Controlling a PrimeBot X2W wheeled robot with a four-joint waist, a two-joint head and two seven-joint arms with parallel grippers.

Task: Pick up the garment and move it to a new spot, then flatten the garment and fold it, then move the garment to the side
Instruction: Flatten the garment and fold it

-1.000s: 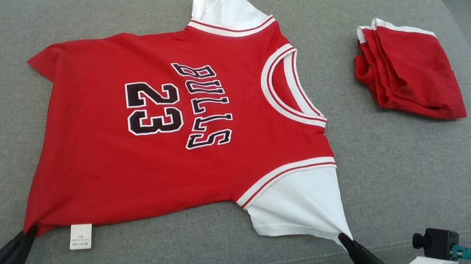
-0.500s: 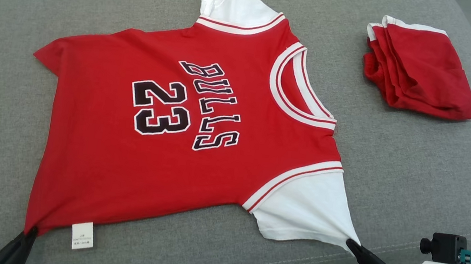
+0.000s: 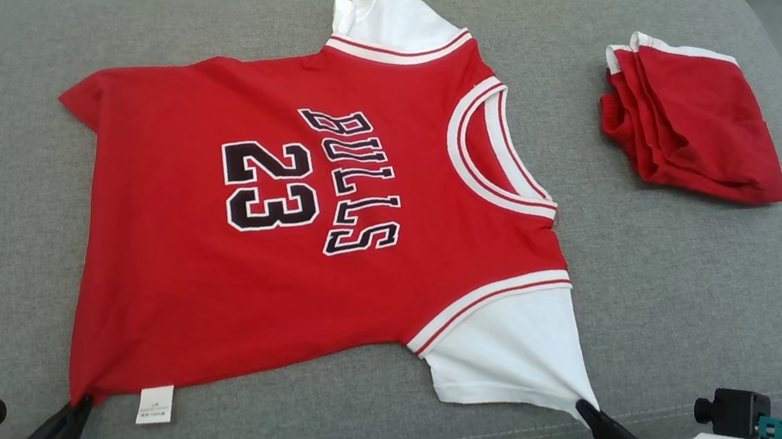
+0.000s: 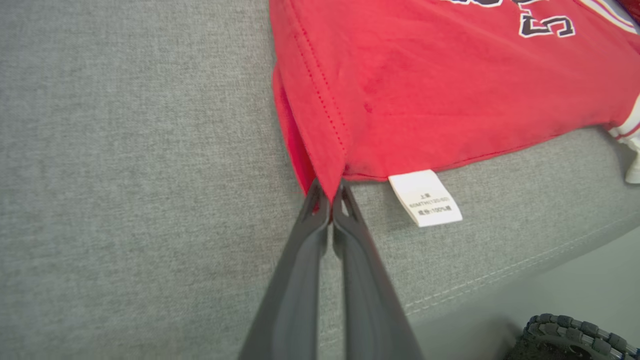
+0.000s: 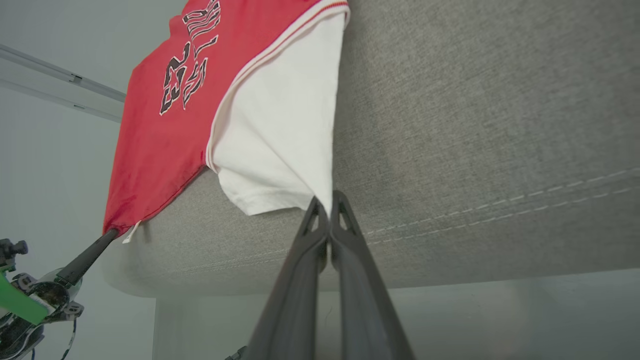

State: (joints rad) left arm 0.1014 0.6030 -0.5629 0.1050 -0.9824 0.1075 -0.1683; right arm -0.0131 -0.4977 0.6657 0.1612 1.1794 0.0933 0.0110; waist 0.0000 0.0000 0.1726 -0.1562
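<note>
So the biggest thing here is the big grey woven-fabric padded surface [image 3: 694, 293], with a stitched seam along its near edge. Spread flat on it, pretty much dead centre, is the red cotton basketball jersey [image 3: 166, 241] with white short sleeves, white-and-red trim and "BULLS 23" in black letters facing up. The neck hole points to the robot's right, the bottom hem to its left.

Over at the far right, well apart from the jersey, sits a folded red fabric garment with white edging [image 3: 695, 124], a kinda lumpy stack.

The right claw [image 3: 583, 407] is clenched on the tip of the near white sleeve [image 3: 510, 351], and the cloth there is drawn out into a point close to the surface's front edge. The left claw [image 4: 330, 192] is clenched too, pinching the jersey's near hem corner, with both dark fingers squeezed together on the red cloth.

Smallest bit: a little white rectangular care label [image 4: 425, 197] sticks out from the jersey's edge just beside the left claw and lies on the grey fabric.
</note>
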